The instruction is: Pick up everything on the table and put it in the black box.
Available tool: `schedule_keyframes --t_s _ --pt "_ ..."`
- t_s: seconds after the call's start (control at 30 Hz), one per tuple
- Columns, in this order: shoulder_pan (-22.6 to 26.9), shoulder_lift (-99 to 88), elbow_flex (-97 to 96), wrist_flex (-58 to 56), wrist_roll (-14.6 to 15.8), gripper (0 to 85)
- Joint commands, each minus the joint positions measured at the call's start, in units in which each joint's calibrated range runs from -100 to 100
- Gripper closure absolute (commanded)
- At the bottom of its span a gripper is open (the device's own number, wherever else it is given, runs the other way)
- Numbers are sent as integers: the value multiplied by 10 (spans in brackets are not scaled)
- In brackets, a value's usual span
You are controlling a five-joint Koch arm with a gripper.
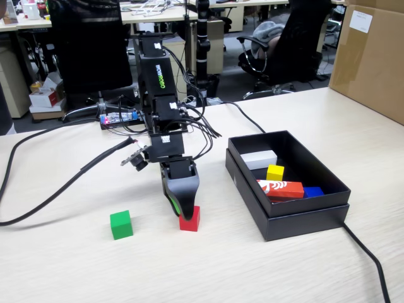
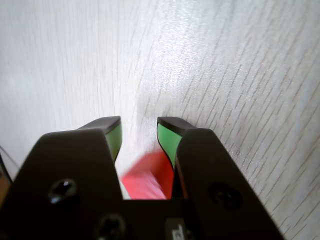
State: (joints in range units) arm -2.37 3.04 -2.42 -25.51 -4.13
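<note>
Straddling red cube (image 1: 189,219), gripper (image 2: 139,131) seemingly unclamped; green cube (image 1: 120,225) beside.

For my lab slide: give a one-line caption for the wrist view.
Gripper with green-padded jaws apart, straddling the red cube on the pale wood-grain table.

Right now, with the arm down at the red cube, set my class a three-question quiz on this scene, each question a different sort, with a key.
1. True or false: the yellow cube already lies in the black box.
2. Which cube sits between the jaws of the gripper? A green, B red, C yellow.
3. Fill in: the green cube rests on the ____.

Key: 1 true. 2 B, the red cube; the jaws are apart. 3 table.
</note>
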Motion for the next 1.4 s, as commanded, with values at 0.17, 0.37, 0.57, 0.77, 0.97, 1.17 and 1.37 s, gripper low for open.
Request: schedule_keyframes --t_s 0.17,0.37,0.57,0.77,0.97,1.17,1.37 --pt "1 -33 0 -31 -6 720" --pt "2 -96 -45 -32 -3 548" --pt "8 -252 -63 -32 3 438" --pt "24 -392 -100 -43 15 439" --pt "38 -453 -175 -81 19 438" --pt "50 -461 -258 -74 22 436" --pt "54 -409 -243 -58 27 438"
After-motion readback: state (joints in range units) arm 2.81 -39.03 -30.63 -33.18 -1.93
